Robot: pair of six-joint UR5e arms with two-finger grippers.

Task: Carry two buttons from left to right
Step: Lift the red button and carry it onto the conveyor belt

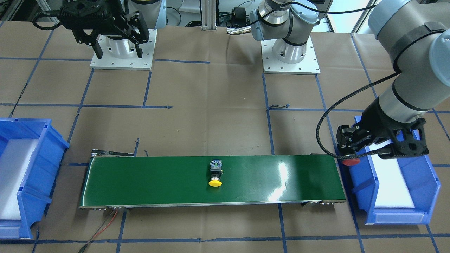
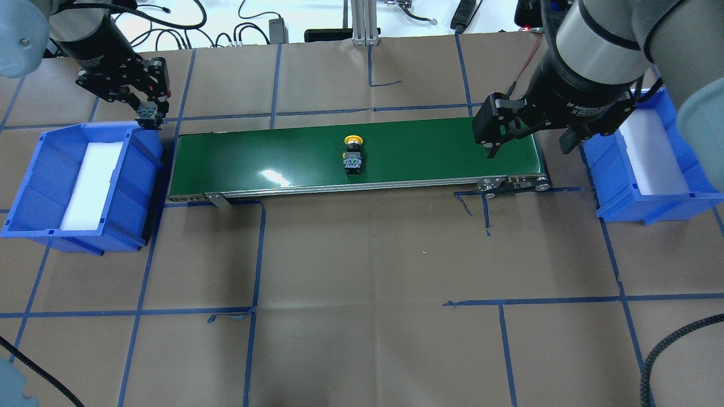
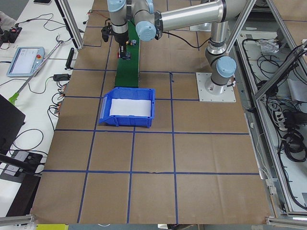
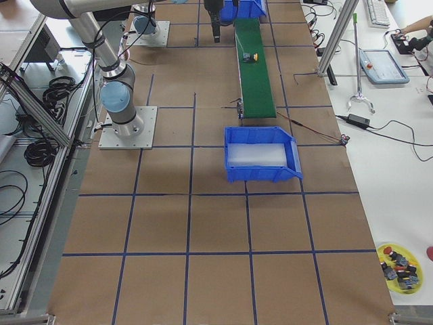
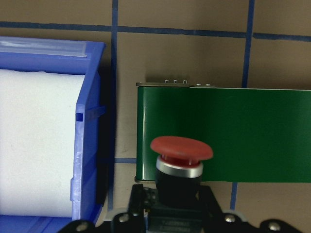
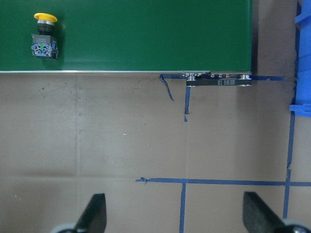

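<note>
There are two buttons. The red-capped button (image 5: 181,160) is clamped in the left gripper (image 2: 148,113). The fingers close on its black body and the cap points toward the far side. It hangs in the air at the left end of the green conveyor belt (image 2: 254,158), just beside the left blue bin (image 2: 37,181), and touches neither. The yellow-capped button (image 2: 353,152) lies on its side about midway along the belt. Its cap is toward the far edge and its grey-green rear block toward the near edge, well apart from both grippers.

There are two arms. The right gripper (image 2: 529,150) hovers over the table on the near side of the right end of the belt with its two fingers spread wide and nothing between them. It is close to the right blue bin (image 2: 650,199).

There are two bins, one at each end of the single belt, and each is lined with one white foam pad. No button shows in either bin.

The table (image 2: 367,271) is covered in brown paper marked into squares by blue tape.
</note>
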